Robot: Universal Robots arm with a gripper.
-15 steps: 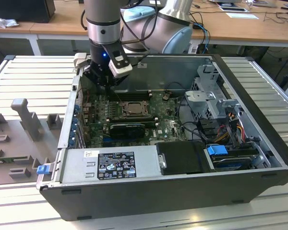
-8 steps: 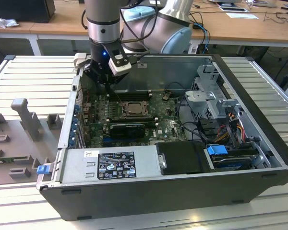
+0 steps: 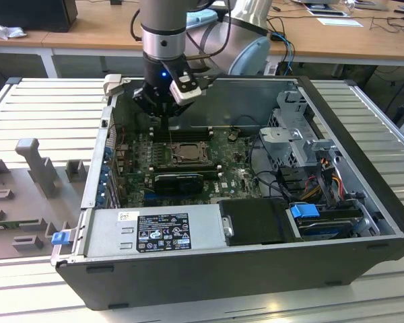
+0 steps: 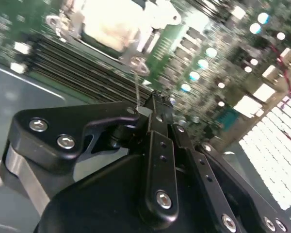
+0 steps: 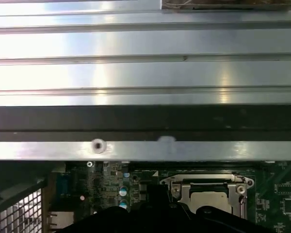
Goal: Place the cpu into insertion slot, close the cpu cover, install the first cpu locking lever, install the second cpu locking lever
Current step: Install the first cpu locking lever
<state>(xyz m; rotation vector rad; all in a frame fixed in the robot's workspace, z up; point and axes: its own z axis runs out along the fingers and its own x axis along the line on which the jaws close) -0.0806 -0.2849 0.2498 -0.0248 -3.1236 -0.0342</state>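
Note:
The insertion slot (image 3: 182,153) sits mid-board inside the open computer case. In both wrist views the pale cpu (image 4: 109,29) (image 5: 209,199) lies in it, with the silver cpu cover (image 4: 157,14) (image 5: 184,187) folded down around it. A thin wire locking lever (image 4: 137,85) rises from the socket's edge to my fingertips. My black gripper (image 4: 150,108) is shut on the lever's end. In the exterior view the gripper (image 3: 161,120) hangs just behind the socket, near the case's back wall.
Long black memory slots (image 4: 72,68) run beside the socket. A black heatsink block (image 3: 178,180) lies in front of it. A drive cage (image 3: 293,128), loose cables (image 3: 269,175) and the power supply (image 3: 155,232) take up the exterior view's right and front. The case wall (image 5: 145,121) stands close by.

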